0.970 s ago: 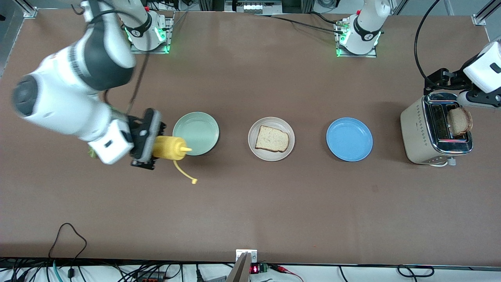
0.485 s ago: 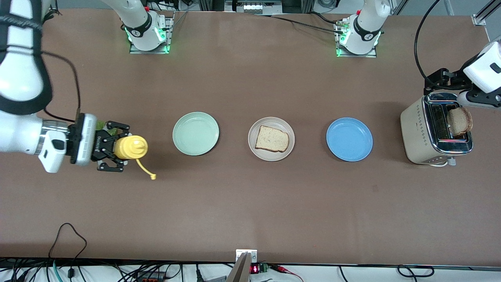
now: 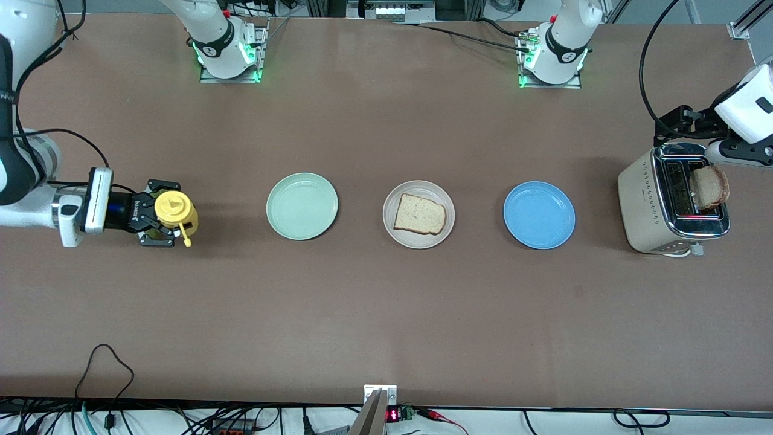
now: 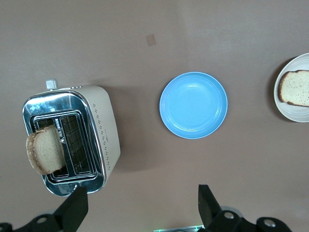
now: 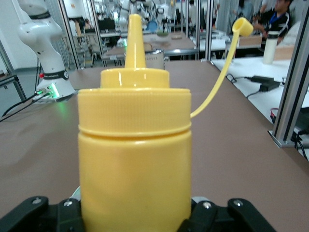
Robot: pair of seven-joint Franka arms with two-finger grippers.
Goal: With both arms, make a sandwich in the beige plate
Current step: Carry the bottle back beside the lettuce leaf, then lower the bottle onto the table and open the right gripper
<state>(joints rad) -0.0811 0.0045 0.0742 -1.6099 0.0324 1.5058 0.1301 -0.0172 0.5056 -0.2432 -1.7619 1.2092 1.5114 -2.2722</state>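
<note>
We held the yellow mustard bottle (image 3: 175, 210) upright in our right gripper (image 3: 158, 221), fingers clamped on its body, at the right arm's end of the table, well apart from the mint-green plate (image 3: 302, 205). From the wrist view the bottle (image 5: 134, 159) stood straight, its nozzle bare and the cap (image 5: 243, 26) dangling on its strap. We could not tell whether its base touched the table.

To do this step well, we judged, the bottle had to be set down level before the fingers let go, clear of the plates, so it would neither tip nor drip from the uncapped nozzle.

Our left gripper (image 4: 140, 208) hung with its fingers spread and empty above the table beside the toaster (image 3: 673, 202), at the left arm's end. A browned slice (image 3: 710, 186) stood up out of one slot, leaning a little. Taking it cleanly would mean closing gently on its flat faces and lifting straight up, we reckoned.

The sandwich was barely begun: one pale slice with a brown crust (image 3: 420, 214) lay flat in the beige plate (image 3: 392, 226), which sat mid-table between the mint-green plate and the blue plate (image 3: 538, 215). The slice looked plain, with no lettuce on it.
</note>
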